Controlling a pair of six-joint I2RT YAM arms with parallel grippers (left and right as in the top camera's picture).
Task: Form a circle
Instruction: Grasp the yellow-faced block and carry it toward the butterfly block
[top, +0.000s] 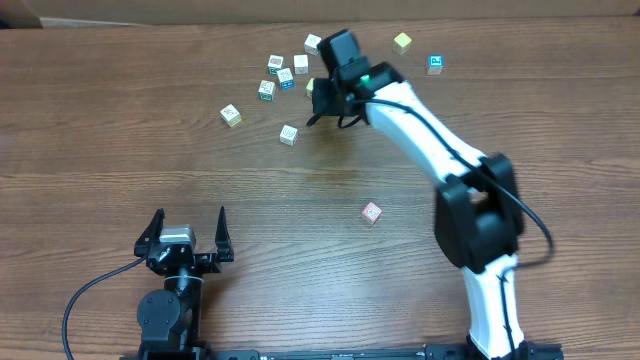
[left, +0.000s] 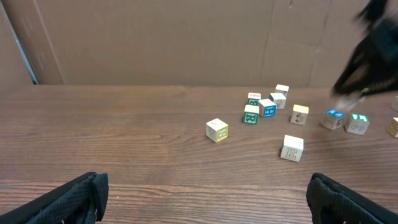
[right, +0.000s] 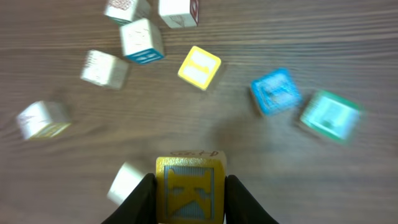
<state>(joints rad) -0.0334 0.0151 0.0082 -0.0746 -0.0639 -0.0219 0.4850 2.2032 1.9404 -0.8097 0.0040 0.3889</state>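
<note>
My right gripper (right: 189, 200) is shut on a yellow cube with a raised letter K (right: 189, 188), held above the wood. Overhead, that gripper (top: 322, 100) hangs by the far cluster of cubes. Pale printed cubes lie loosely scattered there: one (top: 289, 134) just left of the gripper, another (top: 231, 115) farther left, others (top: 275, 63) behind. A pink-red marked cube (top: 371, 212) sits alone mid-table. No circle shape shows among them. My left gripper (top: 185, 228) rests open near the front left, nothing between its fingers (left: 74, 198).
A yellow cube (right: 199, 67) with a pale letter, a blue-faced cube (right: 275, 92) and a teal-faced cube (right: 329, 115) lie below the right gripper. Another yellow cube (top: 402, 42) and a blue one (top: 435, 64) sit at the far right. A cardboard wall (left: 186, 37) backs the table.
</note>
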